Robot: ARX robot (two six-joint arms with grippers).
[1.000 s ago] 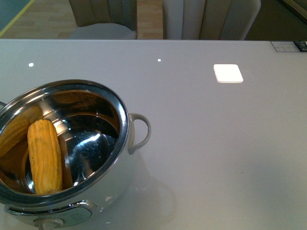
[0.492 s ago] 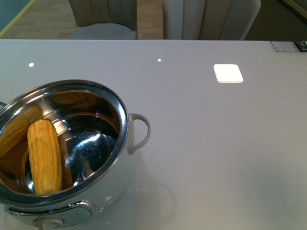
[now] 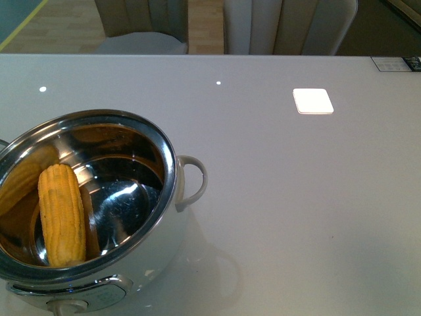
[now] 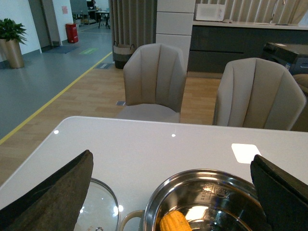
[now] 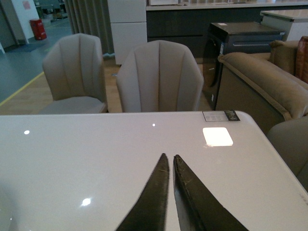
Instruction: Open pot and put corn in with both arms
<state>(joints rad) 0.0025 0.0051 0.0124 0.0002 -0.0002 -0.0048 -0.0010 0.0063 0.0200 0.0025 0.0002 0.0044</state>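
From the front, the large white cooker pot with the shiny steel inside [image 3: 172, 217] sits uncovered at the near left of the pale glossy table [image 3: 283, 197]. The yellow-orange corn cob [image 3: 61, 214] leans inside it, against the left wall. A small white square [image 3: 313, 101] lies far right. Neither arm shows here.

The left wrist camera shows the left gripper [image 4: 171, 192] spread wide above the pot, the corn just below between its black fingers [image 4: 53, 195]. A glass lid [image 4: 98, 207] rests on the table beside the pot.

The right wrist camera shows the right gripper [image 5: 171, 192] pinched nearly together, empty, over bare table.
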